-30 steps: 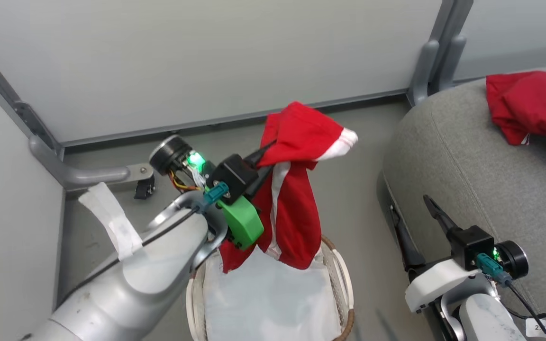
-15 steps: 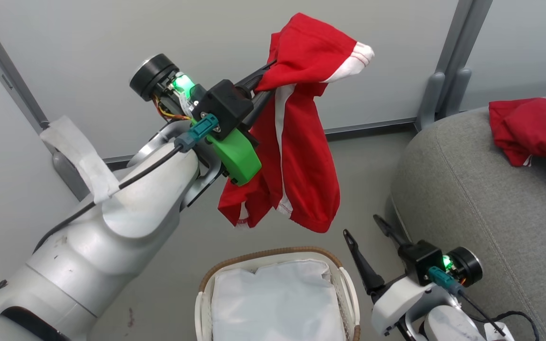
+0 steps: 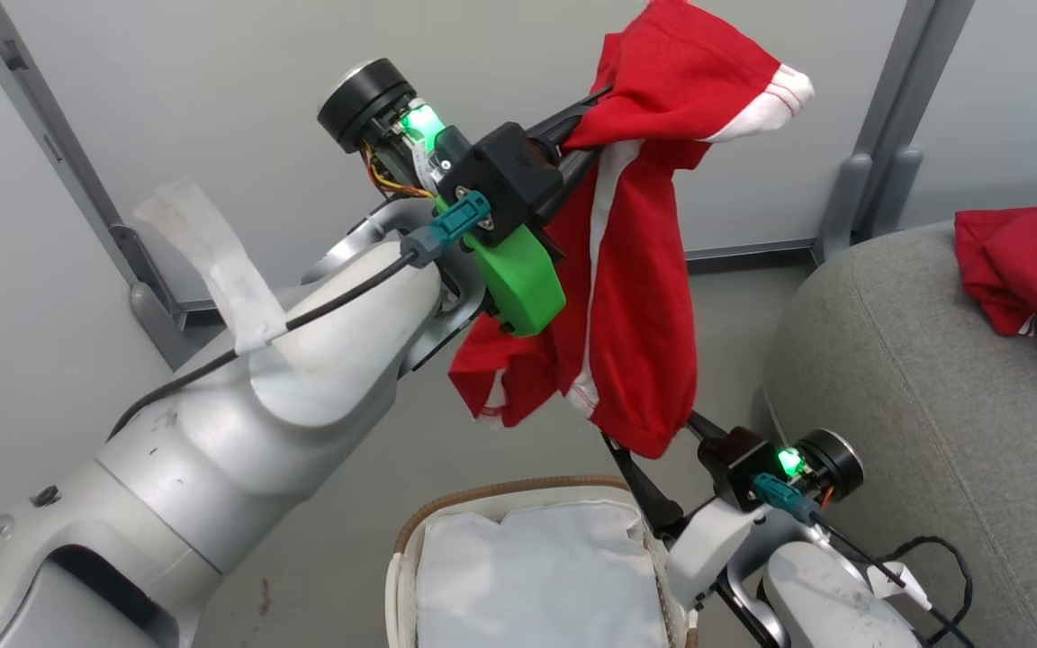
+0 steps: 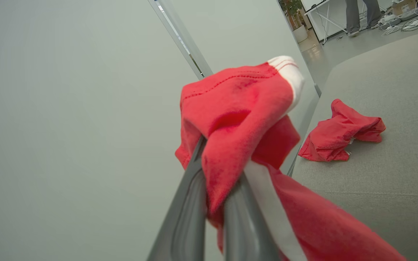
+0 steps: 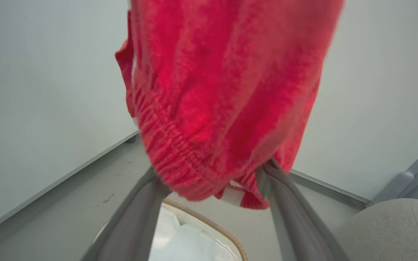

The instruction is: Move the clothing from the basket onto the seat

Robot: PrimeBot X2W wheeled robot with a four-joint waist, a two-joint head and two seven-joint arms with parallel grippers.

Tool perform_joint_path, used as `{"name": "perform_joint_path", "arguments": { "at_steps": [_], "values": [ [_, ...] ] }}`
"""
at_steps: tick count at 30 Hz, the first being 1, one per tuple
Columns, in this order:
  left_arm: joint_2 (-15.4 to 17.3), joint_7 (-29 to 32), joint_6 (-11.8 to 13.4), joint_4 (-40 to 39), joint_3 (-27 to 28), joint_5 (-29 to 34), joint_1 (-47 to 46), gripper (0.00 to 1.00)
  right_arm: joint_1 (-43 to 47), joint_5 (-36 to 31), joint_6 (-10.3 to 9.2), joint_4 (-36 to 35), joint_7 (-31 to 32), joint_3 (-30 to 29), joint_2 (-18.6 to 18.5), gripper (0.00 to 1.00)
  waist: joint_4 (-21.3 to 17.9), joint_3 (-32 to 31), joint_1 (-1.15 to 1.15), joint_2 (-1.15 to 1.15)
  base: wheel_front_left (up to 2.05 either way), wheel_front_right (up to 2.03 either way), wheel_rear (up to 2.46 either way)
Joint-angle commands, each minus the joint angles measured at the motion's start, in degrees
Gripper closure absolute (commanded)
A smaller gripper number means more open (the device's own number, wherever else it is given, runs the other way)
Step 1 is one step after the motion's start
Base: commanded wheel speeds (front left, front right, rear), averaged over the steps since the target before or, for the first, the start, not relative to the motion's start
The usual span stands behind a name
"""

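So our left gripper [image 4: 219, 181] has its fingers clamped narrow on a bunched fold of the red garment [image 3: 635, 297], which hangs in the air above the basket [image 3: 482, 493] with only the white liner [image 3: 536, 576] left inside. To do this carry well, we reckon we keep that pinch firm, swing across to the seat [image 3: 915, 387] high enough for the hem to clear its edge, and let go near the second garment [image 3: 1023, 265] already lying there. Our right gripper [image 5: 209, 174] is spread wide with the hem dangling between its fingers, so watch for snags. Half a second ago the hem hung clear of those fingers; the head camera has shifted too.
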Motion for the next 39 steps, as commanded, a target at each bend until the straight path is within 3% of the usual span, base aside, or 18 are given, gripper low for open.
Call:
{"name": "perform_joint_path", "arguments": {
  "at_steps": [1, 9, 10, 11, 13, 14, 25, 26, 27, 28, 29, 30, 39],
  "values": [
    [-0.2, -0.2, -0.1, -0.3, -0.3, -0.6, -1.0, 1.0, -1.0, 0.1, -0.08, -0.1, -0.1, 0.0, -0.2, 0.0, 0.6, -0.2, 0.0, 0.0, 0.0, 0.0, 0.0],
    [0.0, -0.2, -0.1, -1.1, -1.5, -2.6, 1.1, 1.0, -1.6, -1.5, -0.08, -7.0, -0.1, -4.2, -0.2, 0.0, 1.9, -0.5, 0.0, 0.0, 0.0, 0.0, 0.0],
    [0.2, -0.2, -0.1, -1.0, -1.5, -2.8, 1.5, 1.0, -1.5, -1.7, -0.08, -8.2, -0.1, -4.8, -0.2, 0.13, 2.0, -0.5, 0.0, 0.0, 0.0, 0.0, 0.0],
    [0.3, -0.2, -0.1, -1.0, -1.4, -2.9, 1.8, 1.0, -1.3, -1.7, -0.08, -9.1, -0.1, -5.2, -0.2, 0.61, 2.0, -0.5, 0.0, 0.0, 0.0, 0.0, 0.0],
    [0.4, -0.2, -0.1, -0.8, -0.8, -3.6, 2.8, 1.0, -0.8, -1.8, -0.08, -10.7, -0.1, -5.9, -0.2, 0.97, 2.0, -0.5, 0.0, 0.0, 0.0, 0.0, 0.0],
    [0.6, -0.2, -0.1, -0.7, -0.5, -3.9, 3.4, 1.0, -0.6, -1.8, -0.08, -11.4, -0.1, -6.2, -0.2, 1.0, 2.0, -0.6, 0.0, 0.0, 0.0, 0.0, 0.0],
    [0.2, -0.2, 0.3, -0.4, 4.7, -5.9, 12.7, 1.0, 0.3, -2.5, -0.08, -12.7, -0.1, -8.6, -0.2, 1.0, 1.3, -0.3, 0.0, 0.0, 0.0, 0.0, 0.0],
    [0.0, -0.2, 0.5, -0.5, 5.5, -6.1, 14.0, 0.95, 0.3, -2.5, -0.08, -12.8, -0.1, -8.9, -0.2, 1.0, 1.2, -0.2, 0.0, 0.0, 0.0, 0.0, 0.0],
    [-0.3, -0.2, 0.6, -0.6, 6.3, -6.2, 15.3, 0.8, 0.2, -2.5, -0.08, -12.9, -0.1, -9.3, -0.2, 1.0, 1.2, -0.2, 0.0, 0.0, 0.0, 0.0, 0.0],
    [-0.5, -0.2, 0.7, -0.7, 7.0, -6.4, 16.6, 0.54, 0.2, -2.7, -0.08, -13.0, -0.1, -9.7, -0.2, 1.0, 1.1, -0.1, 0.0, 0.0, 0.0, 0.0, 0.0],
    [-0.7, -0.2, 0.8, -0.7, 8.0, -6.4, 18.0, 0.2, 0.1, -2.8, -0.08, -13.1, -0.1, -10.3, -0.2, 1.0, 1.1, 0.0, 0.0, 0.0, 0.0, 0.0, 0.0],
    [-1.0, -0.2, 0.8, -0.7, 8.6, -6.4, 19.2, 0.0, 0.0, -2.9, -0.08, -13.2, -0.1, -10.7, -0.2, 1.0, 1.1, 0.0, 0.0, 0.0, 0.0, 0.0, 0.0],
    [-3.6, -0.1, 0.2, 2.0, 12.3, -5.1, 29.4, 0.0, -0.6, -5.2, -0.08, -14.3, -0.1, -16.2, -0.2, 1.0, 0.6, 1.0, 0.0, 0.0, 0.0, 0.0, 0.0]
  ]
}}
